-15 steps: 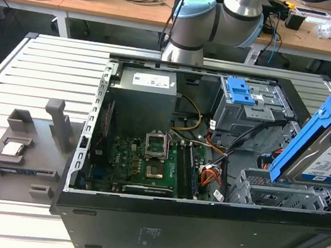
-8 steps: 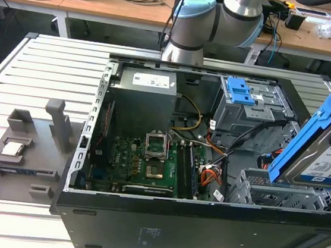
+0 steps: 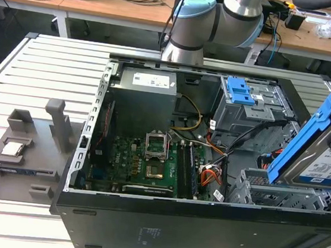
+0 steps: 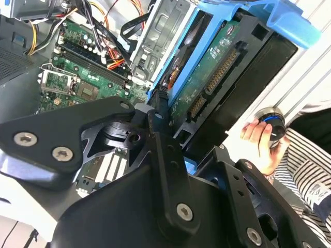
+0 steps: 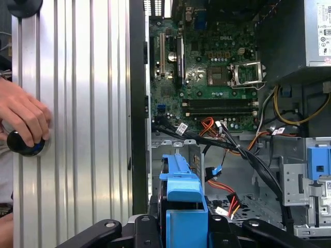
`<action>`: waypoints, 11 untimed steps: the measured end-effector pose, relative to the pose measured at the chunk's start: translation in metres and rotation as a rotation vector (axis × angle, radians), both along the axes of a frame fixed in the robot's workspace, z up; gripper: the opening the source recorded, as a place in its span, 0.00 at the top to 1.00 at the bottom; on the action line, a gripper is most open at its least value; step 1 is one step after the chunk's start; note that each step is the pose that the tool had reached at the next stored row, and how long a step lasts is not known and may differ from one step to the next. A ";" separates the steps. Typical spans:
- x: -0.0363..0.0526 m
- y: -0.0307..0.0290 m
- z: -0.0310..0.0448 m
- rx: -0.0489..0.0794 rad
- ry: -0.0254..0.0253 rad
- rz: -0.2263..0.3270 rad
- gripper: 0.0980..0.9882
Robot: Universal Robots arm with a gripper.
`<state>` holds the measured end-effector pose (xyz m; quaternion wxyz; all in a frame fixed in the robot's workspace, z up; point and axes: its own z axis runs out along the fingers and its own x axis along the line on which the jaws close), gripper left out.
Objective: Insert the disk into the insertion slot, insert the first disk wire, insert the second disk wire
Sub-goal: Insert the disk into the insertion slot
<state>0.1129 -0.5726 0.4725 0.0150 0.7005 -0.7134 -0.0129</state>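
The open case [image 3: 112, 225] lies on a ribbed metal counter [image 3: 39, 74]. Inside it, a green board [image 3: 143, 163] sits on the floor, with a grey power supply [image 3: 142, 94] at the far side. At the exterior view's right, a tall cage [image 3: 247, 112] carries a blue latch plate [image 3: 239, 90]. Nearer the camera stands the low perforated slot [image 3: 259, 191].

The disk [image 3: 329, 157] is not seated. It hangs tilted in its blue carrier, with the label facing the camera and its lower end just above the slot; I cannot tell whether the two touch.

The end effector [image 5: 183, 230] is clenched on the disk, with a black finger on either side of the carrier in the first wrist view. In the second wrist view the disk's green underside [image 4: 212, 72] faces the camera. The arm [image 3: 220, 13] reaches in from the far side of the counter, its pale blue joints above the case's far wall.

Orange, red and black wires [image 3: 211, 171] lie loose between the board and the slot, beside the slot's mouth. In both wrist views a person's hand [image 5: 23, 111] grips a black knob [image 5: 23, 144] on the counter beside the case, and the second wrist view shows a striped sleeve [image 4: 305, 173]. A grey fixture [image 3: 25, 147] sits on the counter at the exterior view's left, right beside the case. A wooden desk [image 3: 108, 1] stands beyond the counter.
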 end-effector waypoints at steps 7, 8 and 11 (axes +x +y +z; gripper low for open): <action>0.0000 0.0000 -0.0041 0.000 0.0000 0.000 0.70; 0.0000 0.0000 -0.0047 0.000 0.0000 0.000 0.70; 0.0000 0.0000 -0.0060 0.000 0.0000 0.000 0.70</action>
